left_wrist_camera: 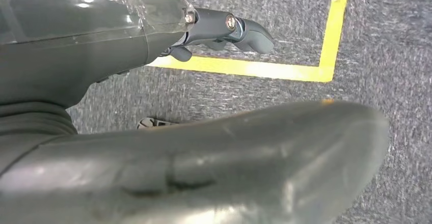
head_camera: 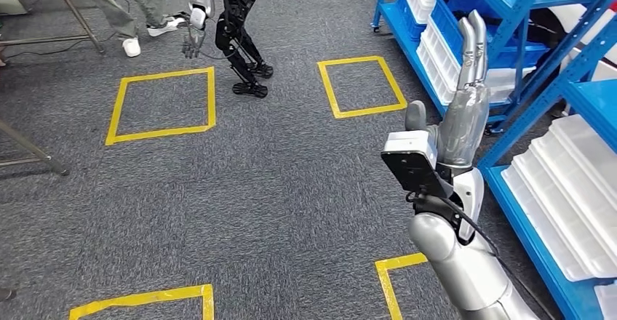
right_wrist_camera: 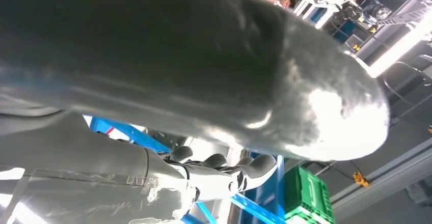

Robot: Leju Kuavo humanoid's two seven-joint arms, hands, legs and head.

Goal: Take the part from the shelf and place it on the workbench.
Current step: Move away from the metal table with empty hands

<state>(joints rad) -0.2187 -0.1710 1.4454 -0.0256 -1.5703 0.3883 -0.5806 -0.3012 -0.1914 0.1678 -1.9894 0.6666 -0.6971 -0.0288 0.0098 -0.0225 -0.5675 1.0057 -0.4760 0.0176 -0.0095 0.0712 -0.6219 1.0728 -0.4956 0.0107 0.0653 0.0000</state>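
Grey carpet (head_camera: 276, 189), blue shelf (head_camera: 542, 80) stacked with white trays (head_camera: 575, 189), right hand (head_camera: 466, 94) raised, empty.

Grey carpet (head_camera: 276, 182) covers the floor, marked with squares of yellow tape (head_camera: 161, 105). Along the right side stand blue metal shelves (head_camera: 542, 80) stacked with white trays (head_camera: 575, 189). At the far left edge are the slanted legs of a metal frame (head_camera: 69, 7), and a person's legs in white shoes (head_camera: 132, 46) stand beside them. A green crate (right_wrist_camera: 305, 196) sits by the blue shelving, under bright overhead light.
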